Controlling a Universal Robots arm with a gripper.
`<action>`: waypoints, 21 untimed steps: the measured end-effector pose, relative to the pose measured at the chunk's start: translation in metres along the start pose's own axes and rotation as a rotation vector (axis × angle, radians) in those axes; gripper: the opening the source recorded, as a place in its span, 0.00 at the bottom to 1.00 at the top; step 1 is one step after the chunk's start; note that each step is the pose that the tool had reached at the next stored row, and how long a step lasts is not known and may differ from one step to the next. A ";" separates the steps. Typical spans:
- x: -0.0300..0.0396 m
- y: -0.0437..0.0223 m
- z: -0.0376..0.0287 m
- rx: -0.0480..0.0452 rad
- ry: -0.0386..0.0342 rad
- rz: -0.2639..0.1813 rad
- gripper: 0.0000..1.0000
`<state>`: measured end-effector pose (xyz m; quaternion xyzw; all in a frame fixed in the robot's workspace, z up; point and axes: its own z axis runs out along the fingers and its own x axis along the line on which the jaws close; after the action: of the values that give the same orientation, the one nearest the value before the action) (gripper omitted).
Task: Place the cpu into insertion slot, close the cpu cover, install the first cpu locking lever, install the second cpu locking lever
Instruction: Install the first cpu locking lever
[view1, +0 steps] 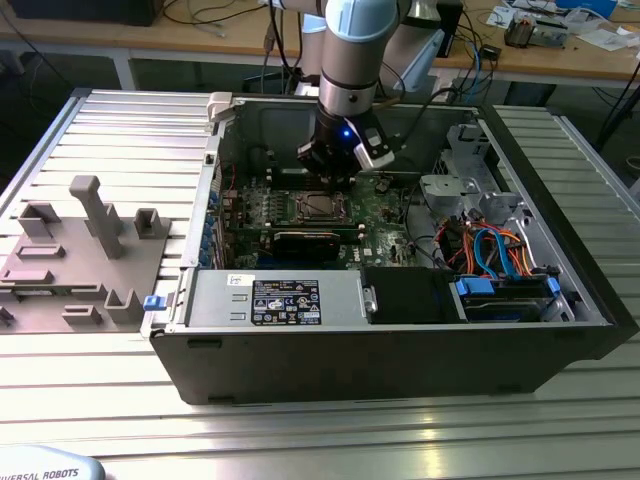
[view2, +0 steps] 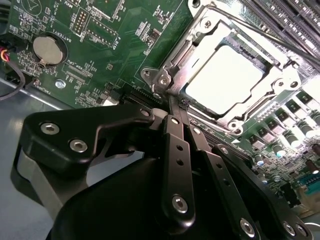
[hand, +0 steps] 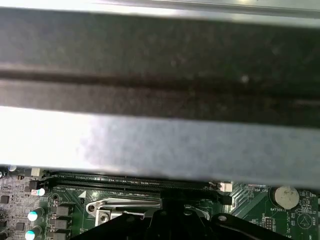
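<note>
Beside the closed cpu cover (view2: 227, 75), the shut claw (view2: 172, 102)

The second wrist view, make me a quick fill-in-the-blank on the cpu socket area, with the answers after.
1. The cpu lies in the socket with the cpu cover folded ____ over it.
2. The gripper has its fingers ____ together, holding nothing.
3. The fingertips sit at a ____ of the cover frame.
4. The round coin battery sits on the ____ motherboard.

Answers: down; closed; corner; green
</note>
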<state>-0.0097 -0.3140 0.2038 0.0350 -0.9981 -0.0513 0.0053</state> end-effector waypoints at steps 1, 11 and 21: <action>0.0000 -0.0007 -0.0002 0.0001 0.0000 0.000 0.11; 0.0007 -0.0093 -0.0023 0.0000 0.0000 0.000 0.11; 0.0010 -0.0141 -0.0058 -0.0001 0.0000 0.000 0.11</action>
<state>-0.0096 -0.3287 0.2081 0.0351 -0.9980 -0.0514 0.0053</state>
